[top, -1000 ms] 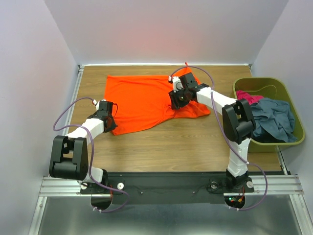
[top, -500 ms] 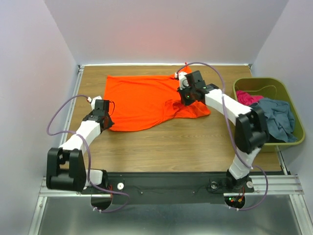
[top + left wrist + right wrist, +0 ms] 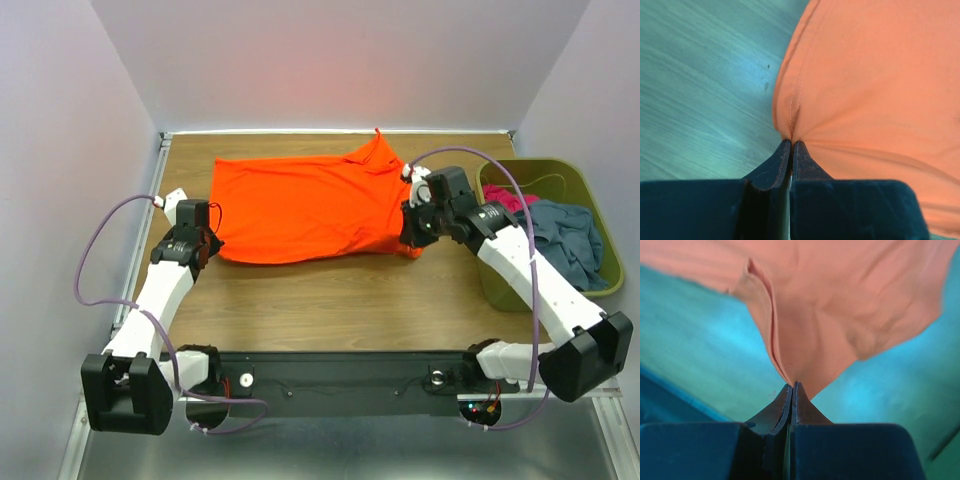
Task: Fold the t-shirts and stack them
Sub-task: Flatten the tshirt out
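Observation:
The bright orange t-shirt [image 3: 300, 205] lies stretched across the back half of the wooden table. My left gripper [image 3: 203, 246] is shut on its left hem; the left wrist view shows the jaws pinching the stitched edge [image 3: 791, 145] of the orange cloth [image 3: 875, 85]. My right gripper [image 3: 412, 238] is shut on the shirt's right edge; the right wrist view shows the cloth [image 3: 840, 305] pulled up from the pinch point [image 3: 792, 386]. The slate blue-grey t-shirt [image 3: 565, 240] and the magenta-pink t-shirt [image 3: 508, 197] lie bunched in the tub.
The olive-green plastic tub [image 3: 590, 190] stands at the table's right edge, close to my right arm. White walls close in the table at the back and sides. Bare wood [image 3: 340, 295] lies between the shirt and the arm bases.
Both grippers have moved apart, left one leftward and right one rightward and nearer. The orange shirt has been pulled wider and flatter between them.

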{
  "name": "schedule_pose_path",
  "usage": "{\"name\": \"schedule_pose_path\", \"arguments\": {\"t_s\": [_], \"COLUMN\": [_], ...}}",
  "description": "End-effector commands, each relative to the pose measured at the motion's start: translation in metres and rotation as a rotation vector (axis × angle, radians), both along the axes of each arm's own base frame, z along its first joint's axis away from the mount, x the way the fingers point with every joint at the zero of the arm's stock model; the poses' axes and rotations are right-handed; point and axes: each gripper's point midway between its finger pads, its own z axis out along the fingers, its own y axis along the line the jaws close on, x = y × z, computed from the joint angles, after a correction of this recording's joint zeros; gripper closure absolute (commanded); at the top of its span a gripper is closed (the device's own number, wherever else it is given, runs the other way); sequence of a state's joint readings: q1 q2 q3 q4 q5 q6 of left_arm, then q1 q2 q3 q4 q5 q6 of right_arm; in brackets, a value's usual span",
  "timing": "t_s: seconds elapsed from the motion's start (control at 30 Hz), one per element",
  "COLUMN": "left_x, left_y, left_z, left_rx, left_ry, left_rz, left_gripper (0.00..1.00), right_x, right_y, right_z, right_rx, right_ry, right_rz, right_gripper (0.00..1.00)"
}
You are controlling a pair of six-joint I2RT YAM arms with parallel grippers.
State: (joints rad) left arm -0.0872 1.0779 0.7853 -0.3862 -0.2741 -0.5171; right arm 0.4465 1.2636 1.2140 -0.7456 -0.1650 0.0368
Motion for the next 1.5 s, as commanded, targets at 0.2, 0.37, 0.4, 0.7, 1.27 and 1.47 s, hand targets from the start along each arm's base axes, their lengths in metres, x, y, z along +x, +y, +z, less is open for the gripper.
{"name": "schedule_pose_path", "arguments": {"t_s": [0.2, 0.37, 0.4, 0.7, 1.27, 1.47], "left_x": [-0.02, -0.023, -0.022, 0.035, 0.083, 0.025], "left_y": [0.003, 0.003, 0.005, 0.011, 0.009, 0.004], "left_z": [0.001, -0.001, 0.002, 0.115, 0.365, 0.45], "left_rx": [-0.051, -0.05, -0.04, 0.027, 0.113, 0.142], "left_ry": [-0.011, -0.013, -0.019, -0.239, -0.769, -1.024], "left_rz": [0.073, 0.069, 0.071, 0.04, -0.037, -0.098], "left_gripper": [1.0, 1.0, 1.0, 1.0, 1.0, 1.0], "right_x": [-0.128, -0.121, -0.111, 0.043, 0.086, 0.051], "right_y": [0.02, 0.009, 0.005, -0.054, -0.092, -0.1], "right_z": [-0.027, -0.022, -0.016, 0.146, 0.353, 0.414], "right_rx": [0.241, 0.192, 0.167, -0.032, -0.022, 0.036], "right_ry": [0.554, 0.499, 0.45, -0.284, -0.975, -1.171], "right_rz": [0.038, -0.028, -0.055, -0.432, -0.575, -0.524], "right_gripper": [0.97, 0.99, 0.99, 0.99, 0.99, 0.99]}}
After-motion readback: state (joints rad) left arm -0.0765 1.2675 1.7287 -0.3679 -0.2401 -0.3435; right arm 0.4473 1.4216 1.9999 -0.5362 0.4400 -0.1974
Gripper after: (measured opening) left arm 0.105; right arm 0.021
